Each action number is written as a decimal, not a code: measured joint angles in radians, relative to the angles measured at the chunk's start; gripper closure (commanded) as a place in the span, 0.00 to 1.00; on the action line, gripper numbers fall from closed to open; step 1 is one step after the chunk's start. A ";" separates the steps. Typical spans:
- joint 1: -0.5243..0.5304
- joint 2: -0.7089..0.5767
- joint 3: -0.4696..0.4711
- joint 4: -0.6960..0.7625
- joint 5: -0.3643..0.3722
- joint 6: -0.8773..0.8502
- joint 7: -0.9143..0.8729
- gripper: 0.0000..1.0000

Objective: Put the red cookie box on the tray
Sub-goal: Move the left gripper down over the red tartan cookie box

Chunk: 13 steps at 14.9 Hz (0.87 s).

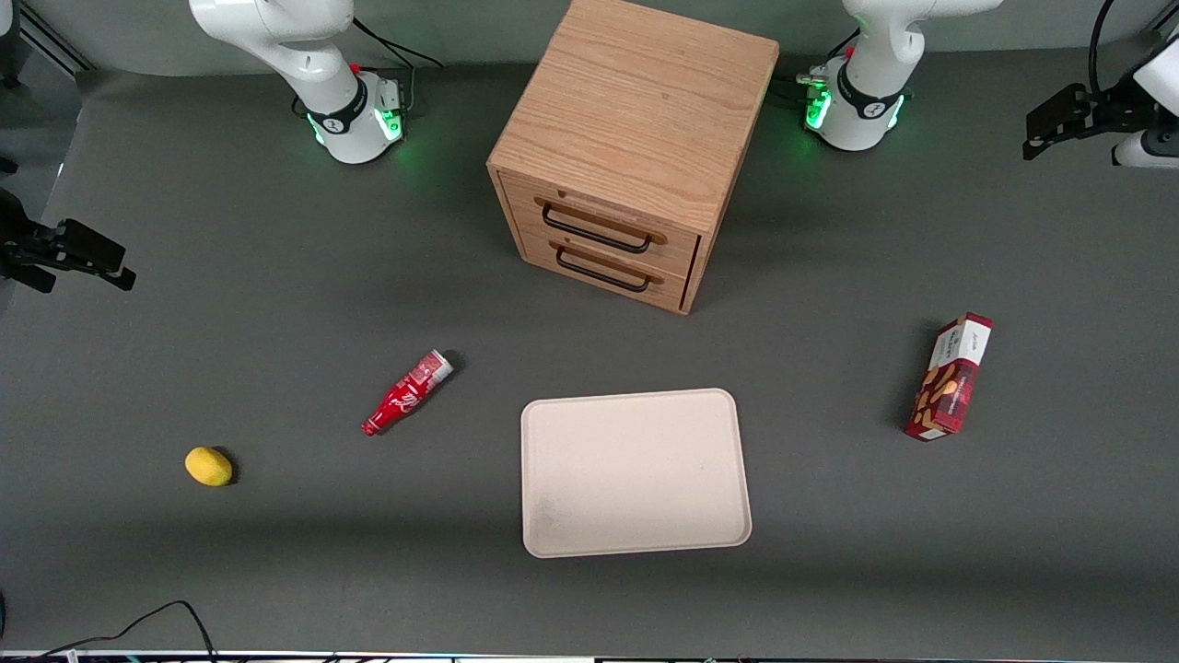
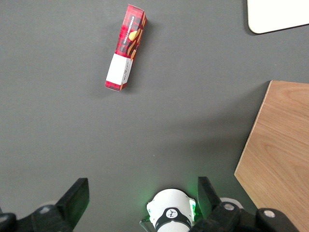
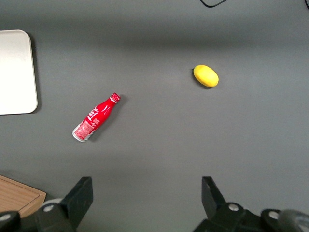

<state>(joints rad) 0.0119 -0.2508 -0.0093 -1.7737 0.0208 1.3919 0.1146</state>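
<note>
The red cookie box (image 1: 949,378) lies flat on the grey table toward the working arm's end, its white end panel pointing away from the front camera. It also shows in the left wrist view (image 2: 126,47). The beige tray (image 1: 636,474) lies empty near the table's front edge, in front of the drawer cabinet; one corner shows in the left wrist view (image 2: 277,14). My left gripper (image 1: 1050,124) hangs high above the table, farther from the front camera than the box and well apart from it. In the left wrist view the gripper (image 2: 142,195) is wide open and empty.
A wooden two-drawer cabinet (image 1: 636,147) stands mid-table, farther from the front camera than the tray. A small red bottle (image 1: 408,391) and a yellow lemon (image 1: 209,466) lie toward the parked arm's end. The working arm's base (image 1: 857,101) stands beside the cabinet.
</note>
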 measured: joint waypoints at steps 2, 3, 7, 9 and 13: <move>0.000 0.004 -0.004 0.005 0.000 -0.005 -0.010 0.00; 0.000 0.004 -0.009 0.006 0.000 -0.005 -0.017 0.00; 0.000 0.004 -0.022 0.006 0.000 -0.006 -0.033 0.00; 0.001 0.004 -0.022 0.006 0.000 -0.006 -0.033 0.00; 0.002 0.004 -0.022 0.007 0.000 -0.006 -0.033 0.00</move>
<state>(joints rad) 0.0143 -0.2468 -0.0313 -1.7671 0.0205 1.3856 0.0813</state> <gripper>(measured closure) 0.000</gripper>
